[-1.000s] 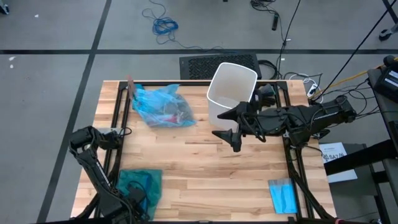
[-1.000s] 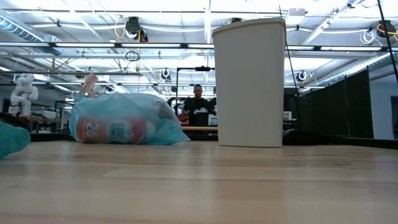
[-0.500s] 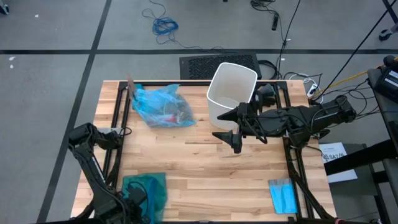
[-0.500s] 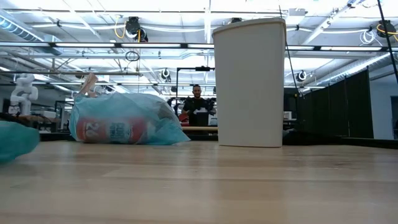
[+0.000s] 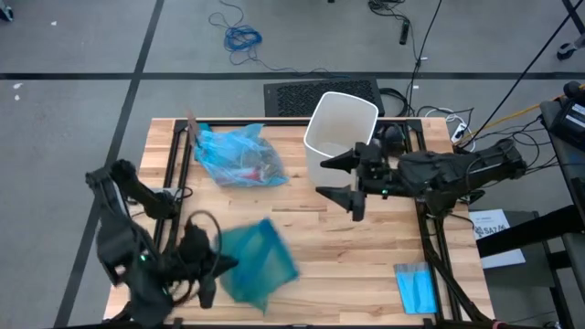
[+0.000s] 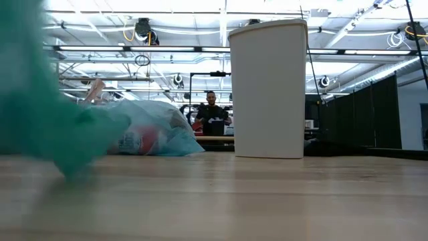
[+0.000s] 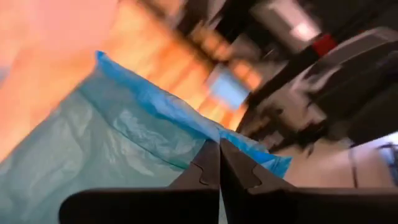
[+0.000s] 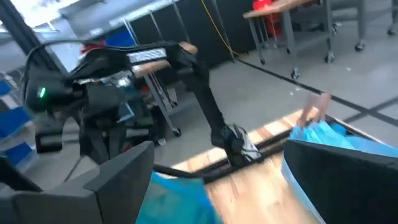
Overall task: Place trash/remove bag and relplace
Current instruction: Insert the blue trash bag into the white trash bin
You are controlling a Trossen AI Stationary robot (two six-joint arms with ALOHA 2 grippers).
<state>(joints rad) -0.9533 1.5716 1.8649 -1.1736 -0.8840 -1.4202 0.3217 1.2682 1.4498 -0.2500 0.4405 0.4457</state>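
Two arms: both over the wooden table [image 5: 366, 265]; left arm at the near left, right arm at the far right.
Readable writing: white digits on a red-and-white label inside the light-blue bag [image 6: 157, 130], seen in the low view; partly hidden, so the full text cannot be read.
Other markings: none legible on the bin or the teal bag.
Left gripper [image 5: 208, 274]: fingers [image 7: 208, 168] pressed together, pinching the edge of the teal-green plastic bag [image 5: 256, 263].
Teal-green plastic bag: lifted off the table near its front left, hanging from the left gripper; blurred in the high and low views.
Right gripper [image 5: 347, 178]: jaws spread wide, holding nothing; it hangs above the table just in front of the white bin [image 5: 338, 132].
White bin: upright at the far centre of the table, mouth open upward; no liner shows on its rim.
Light-blue bag: lies on the table at the far left, well apart from the bin, crumpled and closed around its contents.
Trash [image 5: 256, 164]: inside the light-blue bag; dark and reddish pieces show through the plastic, and a brown paper scrap [image 5: 192, 123] sticks out at the bag's far end.
Folded blue sheet [image 5: 416, 288]: flat on the table's near right corner, apart from both grippers.
Person [image 6: 212, 114]: in the room beyond the table, low view only.
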